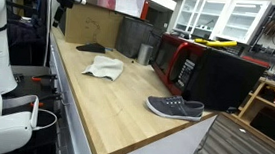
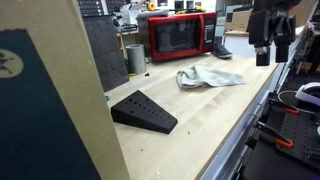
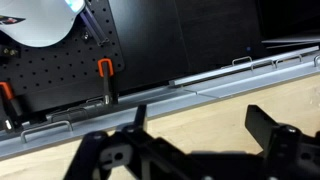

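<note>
In an exterior view, the white cloth (image 1: 104,68) lies on the wooden table (image 1: 124,111), with a grey shoe (image 1: 175,108) well apart from it. In an exterior view, the gripper (image 2: 270,55) hangs above and beside the cloth, and a black wedge (image 2: 145,112) lies near the cloth. In the wrist view, the jaws stand wide and empty.

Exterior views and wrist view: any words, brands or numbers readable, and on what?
None can be read.
Red microwave: control panel too small to read.
Blue panel: pale mark, too blurred.
Cardboard box, shoe: no lettering visible.
Wrist view: none.
</note>
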